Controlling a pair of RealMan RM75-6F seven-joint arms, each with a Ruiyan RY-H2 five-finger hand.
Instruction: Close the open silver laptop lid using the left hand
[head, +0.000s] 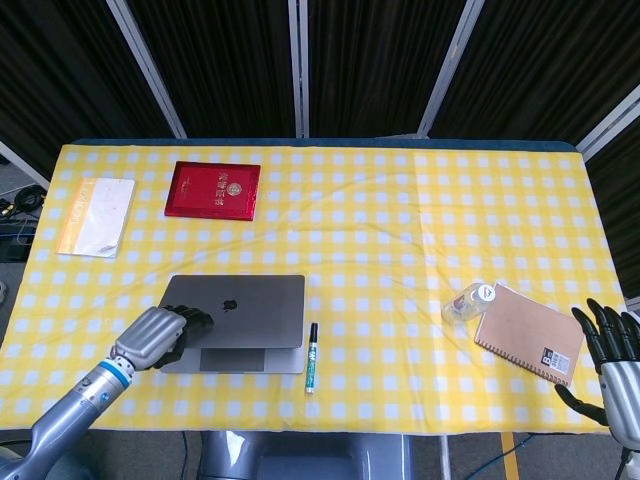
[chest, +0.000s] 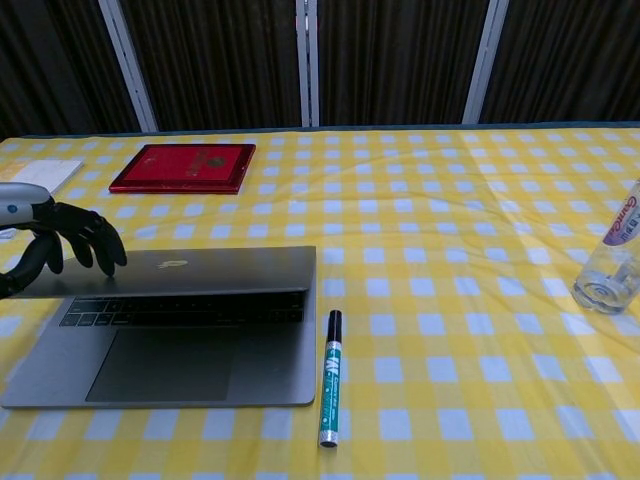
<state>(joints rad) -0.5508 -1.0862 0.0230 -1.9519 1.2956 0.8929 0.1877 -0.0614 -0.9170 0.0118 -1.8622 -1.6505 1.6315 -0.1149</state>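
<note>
The silver laptop (head: 235, 322) (chest: 190, 300) lies at the front left of the yellow checked table (head: 400, 230). Its lid is almost down; in the chest view a narrow gap still shows the bottom rows of keys and the trackpad. My left hand (head: 155, 336) (chest: 55, 240) sits at the lid's left edge with its dark fingers curled over the top of the lid, pressing on it. My right hand (head: 612, 350) stays at the front right corner by the table edge, fingers spread, holding nothing.
A green marker (head: 311, 356) (chest: 330, 377) lies just right of the laptop. A red booklet (head: 213, 190) (chest: 183, 167) and a white pad (head: 95, 217) lie behind it. A small bottle (head: 470, 300) (chest: 610, 265) and a brown notebook (head: 528, 332) are at the right.
</note>
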